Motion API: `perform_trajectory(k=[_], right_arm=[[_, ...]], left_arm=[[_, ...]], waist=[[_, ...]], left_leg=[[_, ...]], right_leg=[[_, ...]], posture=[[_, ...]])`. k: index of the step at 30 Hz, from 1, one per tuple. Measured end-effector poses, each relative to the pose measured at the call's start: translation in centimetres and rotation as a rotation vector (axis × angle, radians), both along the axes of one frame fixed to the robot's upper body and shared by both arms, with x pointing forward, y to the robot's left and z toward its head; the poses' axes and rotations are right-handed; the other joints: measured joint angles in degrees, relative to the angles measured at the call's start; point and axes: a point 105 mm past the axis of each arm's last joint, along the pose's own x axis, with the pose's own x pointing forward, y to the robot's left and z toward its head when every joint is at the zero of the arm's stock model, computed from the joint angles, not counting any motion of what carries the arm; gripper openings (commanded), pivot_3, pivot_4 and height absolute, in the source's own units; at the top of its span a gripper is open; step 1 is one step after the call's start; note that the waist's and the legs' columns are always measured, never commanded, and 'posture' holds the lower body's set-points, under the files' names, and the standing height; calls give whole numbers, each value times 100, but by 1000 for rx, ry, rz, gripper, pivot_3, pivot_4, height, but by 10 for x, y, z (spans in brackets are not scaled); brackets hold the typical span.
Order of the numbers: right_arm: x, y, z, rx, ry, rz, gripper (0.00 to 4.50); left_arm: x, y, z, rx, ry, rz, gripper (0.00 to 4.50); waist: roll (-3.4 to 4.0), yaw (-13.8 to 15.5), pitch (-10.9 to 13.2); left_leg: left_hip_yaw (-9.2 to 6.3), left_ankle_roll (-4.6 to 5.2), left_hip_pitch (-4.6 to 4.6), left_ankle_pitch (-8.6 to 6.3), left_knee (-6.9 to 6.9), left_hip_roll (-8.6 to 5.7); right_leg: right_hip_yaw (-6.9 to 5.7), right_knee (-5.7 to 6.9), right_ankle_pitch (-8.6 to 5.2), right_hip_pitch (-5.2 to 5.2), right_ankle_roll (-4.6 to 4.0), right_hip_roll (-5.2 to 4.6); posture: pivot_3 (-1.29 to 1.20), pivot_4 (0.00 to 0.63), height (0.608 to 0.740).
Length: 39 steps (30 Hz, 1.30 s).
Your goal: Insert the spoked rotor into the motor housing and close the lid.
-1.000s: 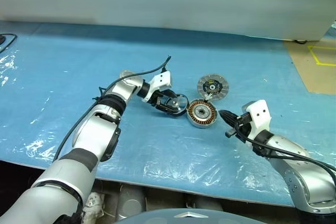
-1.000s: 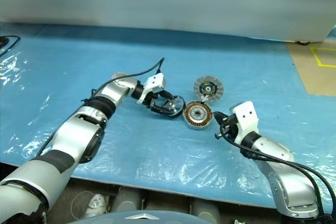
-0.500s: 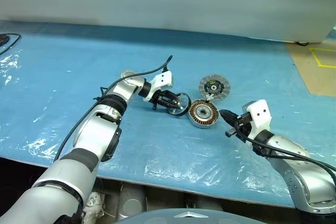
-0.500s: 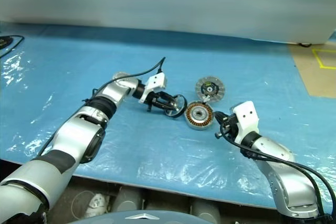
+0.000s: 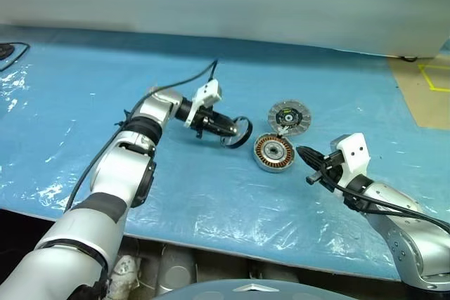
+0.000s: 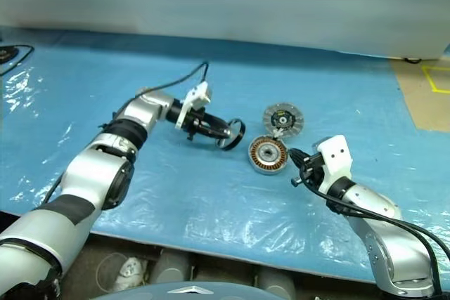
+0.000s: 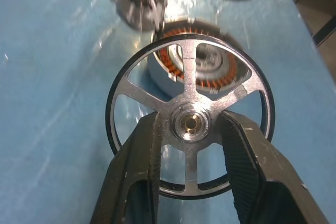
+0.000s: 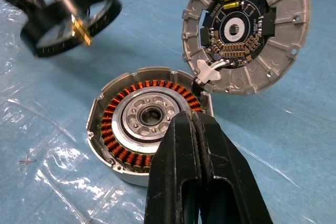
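My left gripper (image 5: pixel 226 130) is shut on the hub of the spoked rotor (image 5: pixel 247 130), a dark ring with silvery spokes, and holds it off the table to the left of the motor housing (image 5: pixel 273 152). In the left wrist view both black fingers (image 7: pixel 140 161) clamp the rotor's (image 7: pixel 189 77) hub, and the copper windings show through the spokes. The housing (image 8: pixel 149 121) sits open side up. Just behind it lies the lid (image 5: pixel 288 115), ribbed face and black hub up. My right gripper (image 5: pixel 304 153) is shut and empty, with its tips right beside the housing.
A blue sheet under clear plastic (image 5: pixel 211 201) covers the table. A brown floor patch with yellow tape (image 5: pixel 425 86) lies at the far right. A black cable (image 5: pixel 8 50) rests at the far left. The table's front edge (image 5: pixel 211 247) runs close below the arms.
The left gripper closed on the rotor's hub and lifted it off the table, drawing it slightly away from the housing. The right arm stayed where it was.
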Motion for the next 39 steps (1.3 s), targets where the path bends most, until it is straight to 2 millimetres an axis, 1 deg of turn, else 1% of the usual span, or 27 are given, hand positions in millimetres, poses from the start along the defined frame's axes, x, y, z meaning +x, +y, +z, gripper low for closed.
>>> perform_trajectory(k=[1,4,7,12,17,23,27,39], right_arm=[[0,0,0,1,0,1,0],[0,0,0,1,0,1,0],[0,0,0,1,0,0,0],[0,0,0,-1,-1,-8,0],[-5,-2,-4,-1,15,-22,0],[-6,-3,-7,0,21,-37,0],[-6,-4,-7,-1,23,-45,0],[-8,-7,-9,-17,33,-44,0]], left_arm=[[0,-4,10,-26,-18,-17,1358],[-4,-22,25,-74,-48,-74,1358],[-10,-37,25,-91,-48,-113,1358],[-15,-53,17,-65,-64,-147,1358],[-17,-58,5,-43,-84,-150,1358],[-20,-71,-8,-43,-116,-135,1358],[-21,-71,-17,-31,-117,-130,1358],[-20,-70,-24,12,-158,-127,1358]], waist=[[0,0,0],[0,-3,0],[-1,-19,0],[-1,-23,1],[-2,-15,1],[-2,-14,1],[-2,-20,1],[-2,-15,1]], left_leg=[[0,0,0,0,0,0],[0,0,-1,0,-3,0],[0,0,-2,0,-5,0],[0,0,-1,0,-4,0],[0,0,-2,0,-4,0],[-1,1,-1,0,-3,0],[-1,0,1,0,-3,0],[-1,0,3,0,-3,-1]], right_leg=[[1,-2,0,0,0,0],[0,-3,0,-1,0,1],[1,-3,0,-3,0,3],[1,-1,0,-3,1,4],[1,-2,0,-3,2,3],[1,-2,0,-2,2,3],[1,0,0,-3,2,4],[3,0,1,-1,4,3]], posture=[[0,150,740],[0,150,740],[0,150,740],[0,150,740],[0,150,740],[0,150,740],[0,150,740],[0,150,740]])
